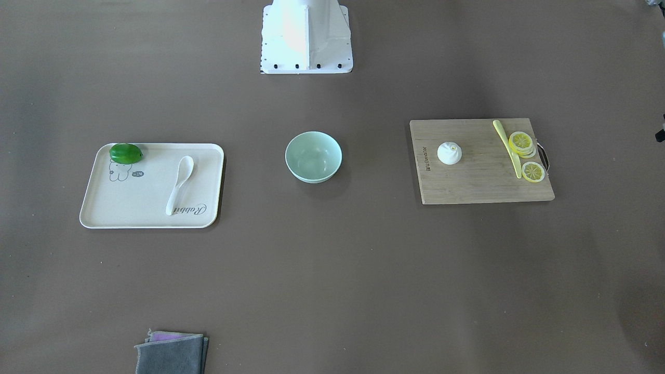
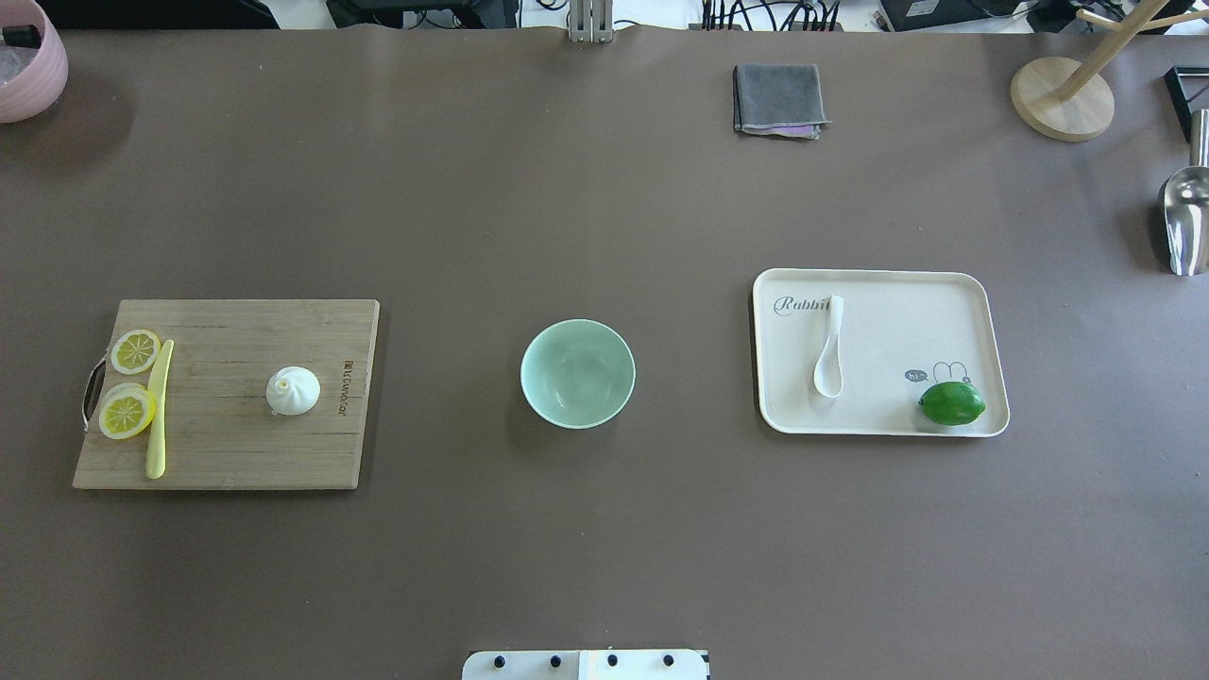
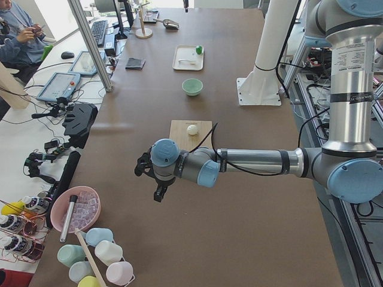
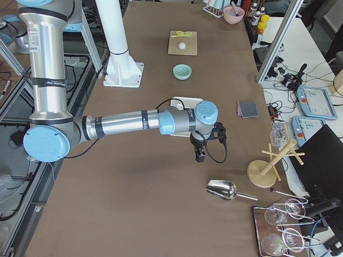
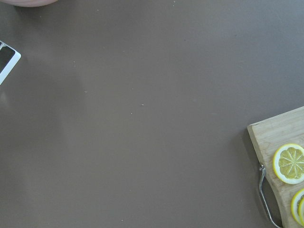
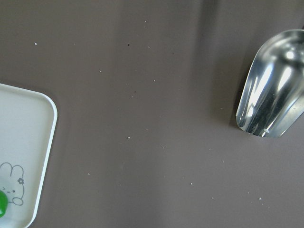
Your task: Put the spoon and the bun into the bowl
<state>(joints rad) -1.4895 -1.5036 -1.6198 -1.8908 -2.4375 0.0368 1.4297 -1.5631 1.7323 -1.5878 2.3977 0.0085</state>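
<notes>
White, glossy and likely slick, the spoon (image 1: pixel 179 184) lies on the tray (image 1: pixel 130 205) in the front view, best pinched across its handle; overhead, the bun (image 2: pixel 293 391) on the board (image 2: pixel 227 434) looks soft; from the distant side views I cannot tell how the jaws stand.

The tray (image 2: pixel 973 312) says "Rabbit" in cursive in one corner. The cutting board (image 2: pixel 217 444) has a brand stamp, too small to read.
</notes>
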